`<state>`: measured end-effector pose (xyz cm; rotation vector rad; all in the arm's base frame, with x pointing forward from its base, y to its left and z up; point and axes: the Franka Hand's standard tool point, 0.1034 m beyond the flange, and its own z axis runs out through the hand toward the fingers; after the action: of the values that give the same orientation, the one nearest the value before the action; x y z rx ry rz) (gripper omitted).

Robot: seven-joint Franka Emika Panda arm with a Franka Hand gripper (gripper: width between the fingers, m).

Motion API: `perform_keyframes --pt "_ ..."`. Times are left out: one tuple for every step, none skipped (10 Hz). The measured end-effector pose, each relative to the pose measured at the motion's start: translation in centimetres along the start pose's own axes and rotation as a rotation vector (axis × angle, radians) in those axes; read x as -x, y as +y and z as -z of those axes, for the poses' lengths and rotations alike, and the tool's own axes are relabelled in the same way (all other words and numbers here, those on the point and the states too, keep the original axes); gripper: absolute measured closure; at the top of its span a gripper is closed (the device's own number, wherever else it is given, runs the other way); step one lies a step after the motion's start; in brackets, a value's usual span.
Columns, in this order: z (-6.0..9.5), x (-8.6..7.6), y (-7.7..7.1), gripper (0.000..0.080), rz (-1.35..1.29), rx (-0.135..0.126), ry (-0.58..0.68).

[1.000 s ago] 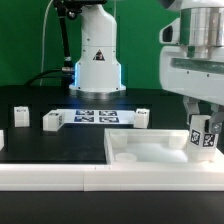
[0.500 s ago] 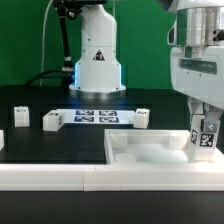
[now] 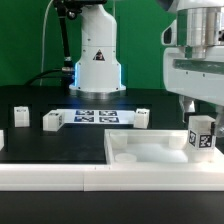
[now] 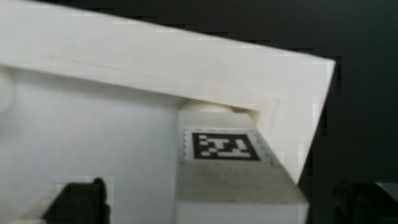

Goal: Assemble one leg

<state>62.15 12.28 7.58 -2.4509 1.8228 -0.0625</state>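
Observation:
A leg, a small white block with a square tag facing front, stands upright at the near right corner of the large flat white panel. My gripper is around it, open. In the wrist view the leg lies between my two dark fingers, with a gap on each side, over the panel's corner. Three more legs lie on the black table.
The marker board lies in front of the white robot base. Another white block shows at the exterior view's left edge. A white rail runs along the table's front.
My gripper has opened and is still around the leg. The leg stays upright at the panel's corner.

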Motion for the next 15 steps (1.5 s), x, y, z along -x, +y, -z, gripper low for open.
perform_keyframes --pt "0.0 0.1 0.0 0.0157 0.106 0.002 -0.001" --pt "0.0 0.4 0.0 0.0151 0.181 0.005 -0.003" --pt "0.1 0.7 -0.1 0.0151 0.317 0.008 0.0" --pt "0.1 0.7 -0.2 0.0151 0.422 0.007 -0.001" --pt "0.1 0.7 -0.2 0.0151 0.535 0.008 0.0" --pt "0.1 0.6 -0.2 0.0151 0.659 0.013 0.002" --pt "0.2 0.4 -0.3 0.0151 0.778 0.019 0.003" --pt "0.3 0.2 -0.3 0.0151 0.858 0.02 0.005" --pt "0.3 0.0 -0.3 0.0151 0.943 0.022 0.006" --pt "0.3 -0.1 -0.3 0.0151 1.009 0.024 0.005" --pt "0.2 -0.4 -0.2 0.0151 1.147 0.043 0.002" --pt "0.3 -0.6 -0.2 0.0151 1.231 0.051 0.007" --pt "0.2 -0.6 -0.2 0.0151 1.31 0.059 0.011" --pt "0.2 -0.6 -0.2 0.0151 1.359 0.066 0.018" --pt "0.1 -0.8 -0.1 0.0151 1.416 0.074 0.025"
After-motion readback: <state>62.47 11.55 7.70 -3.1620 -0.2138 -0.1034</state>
